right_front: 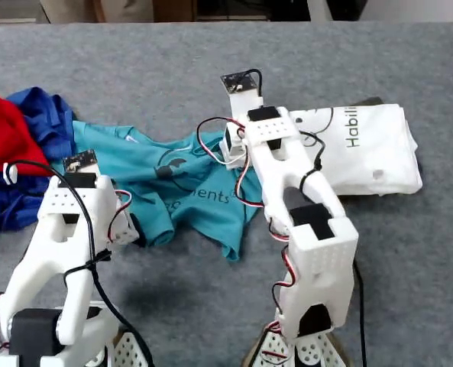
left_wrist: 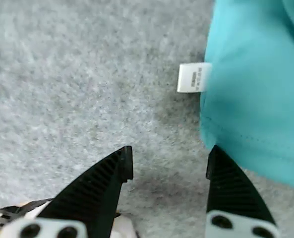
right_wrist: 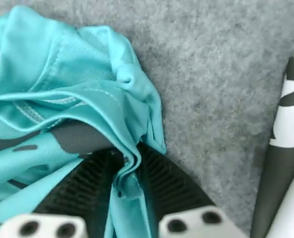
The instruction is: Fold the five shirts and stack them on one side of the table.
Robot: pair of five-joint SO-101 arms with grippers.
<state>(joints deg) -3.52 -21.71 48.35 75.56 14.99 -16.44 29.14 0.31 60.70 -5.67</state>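
Observation:
A crumpled teal shirt (right_front: 188, 191) lies across the middle of the grey table. My right gripper (right_wrist: 129, 173) is shut on a bunched fold of the teal shirt (right_wrist: 72, 94), at its far right part (right_front: 224, 145). My left gripper (left_wrist: 169, 163) is open just above bare table, beside the teal shirt's hem (left_wrist: 251, 114) and a white label (left_wrist: 194, 78). In the high view the left gripper (right_front: 131, 229) sits at the shirt's near left edge. A folded white shirt (right_front: 364, 149) lies at the right. A red shirt (right_front: 1, 138) and a blue shirt (right_front: 35, 115) lie heaped at the left.
A dark garment edge (right_front: 371, 101) peeks from under the white shirt. The white shirt (right_wrist: 290, 114) lies close beside the right gripper. Bare grey table (right_front: 134, 61) stretches along the far side and at the near right (right_front: 417, 267).

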